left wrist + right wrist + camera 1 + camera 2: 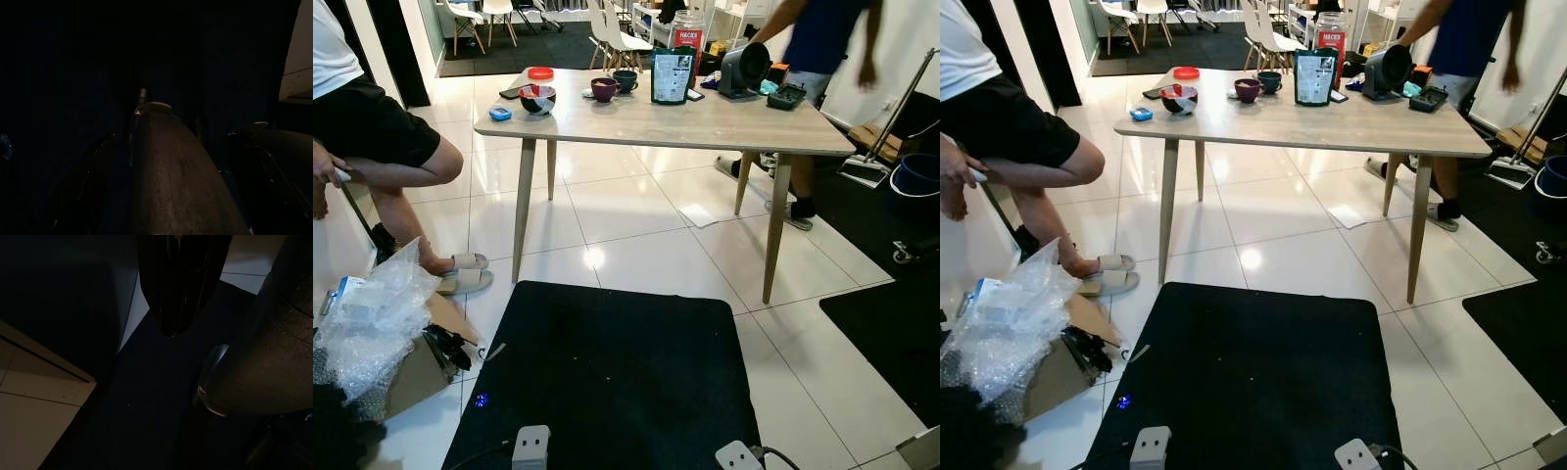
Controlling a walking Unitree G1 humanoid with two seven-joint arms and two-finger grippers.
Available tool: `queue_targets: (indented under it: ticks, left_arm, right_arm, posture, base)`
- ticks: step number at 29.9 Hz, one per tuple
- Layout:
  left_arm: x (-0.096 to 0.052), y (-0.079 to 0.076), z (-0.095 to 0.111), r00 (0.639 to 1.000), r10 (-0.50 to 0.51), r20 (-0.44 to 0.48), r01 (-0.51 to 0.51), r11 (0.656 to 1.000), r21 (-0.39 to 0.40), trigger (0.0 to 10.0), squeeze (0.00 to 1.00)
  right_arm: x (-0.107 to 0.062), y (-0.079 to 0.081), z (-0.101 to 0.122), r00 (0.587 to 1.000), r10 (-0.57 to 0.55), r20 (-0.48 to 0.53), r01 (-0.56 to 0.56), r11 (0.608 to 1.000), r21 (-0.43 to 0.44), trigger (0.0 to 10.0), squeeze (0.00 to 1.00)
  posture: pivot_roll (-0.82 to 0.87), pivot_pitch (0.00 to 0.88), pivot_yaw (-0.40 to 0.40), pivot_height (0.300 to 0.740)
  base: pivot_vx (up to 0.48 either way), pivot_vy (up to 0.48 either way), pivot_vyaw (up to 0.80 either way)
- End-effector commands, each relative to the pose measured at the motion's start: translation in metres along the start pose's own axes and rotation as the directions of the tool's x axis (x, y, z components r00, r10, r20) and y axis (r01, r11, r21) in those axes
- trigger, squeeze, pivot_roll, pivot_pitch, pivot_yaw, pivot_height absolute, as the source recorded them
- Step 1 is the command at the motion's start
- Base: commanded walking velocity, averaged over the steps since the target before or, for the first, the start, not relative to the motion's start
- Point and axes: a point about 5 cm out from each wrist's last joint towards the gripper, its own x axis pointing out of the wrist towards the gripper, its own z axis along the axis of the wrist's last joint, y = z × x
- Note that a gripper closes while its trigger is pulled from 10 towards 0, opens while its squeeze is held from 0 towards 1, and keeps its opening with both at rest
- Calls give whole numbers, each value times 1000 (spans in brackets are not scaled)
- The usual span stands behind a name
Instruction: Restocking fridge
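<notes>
A light wooden table [705, 122] stands ahead on white tiles. On it are a dark green pouch [673, 74], a red-labelled jar [687, 34], a red-and-black bowl [537, 99], a purple cup [604, 89], a teal cup [626, 80] and a grey appliance [744, 69]. No fridge is in sight. My left gripper [176, 137] hangs idle in deep shade. My right gripper [173, 308] hangs idle over the black mat [146, 421] and pale tiles.
A black mat [607, 372] lies on the floor before me. One person [372, 127] sits at the left, another [822, 39] stands behind the table's right end. Bubble wrap [372, 323] on a cardboard box lies at the lower left. A blue bucket [915, 176] stands at the right.
</notes>
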Motion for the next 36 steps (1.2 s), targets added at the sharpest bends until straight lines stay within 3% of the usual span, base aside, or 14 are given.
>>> queue_targets:
  ticks: [1,22,36]
  left_arm:
    - [0,-6,-7,1000,-6,-24,5,1000,-25,10000,0]
    - [1,-6,-8,999,15,-50,-16,1000,-6,10000,0]
    - [1,-5,-8,998,22,-52,-22,1000,9,10000,0]
  right_arm:
    - [0,1,0,1000,8,-5,-8,1000,1,10000,0]
    - [0,0,0,1000,8,-5,-8,1000,4,10000,0]
    - [0,0,1,1000,5,-2,-5,1000,15,10000,0]
  posture:
    - [24,0,-27,740]
    - [23,0,-28,740]
    - [14,0,-25,740]
  base:
    - [0,0,0]
    - [0,0,0]
    - [243,0,0]
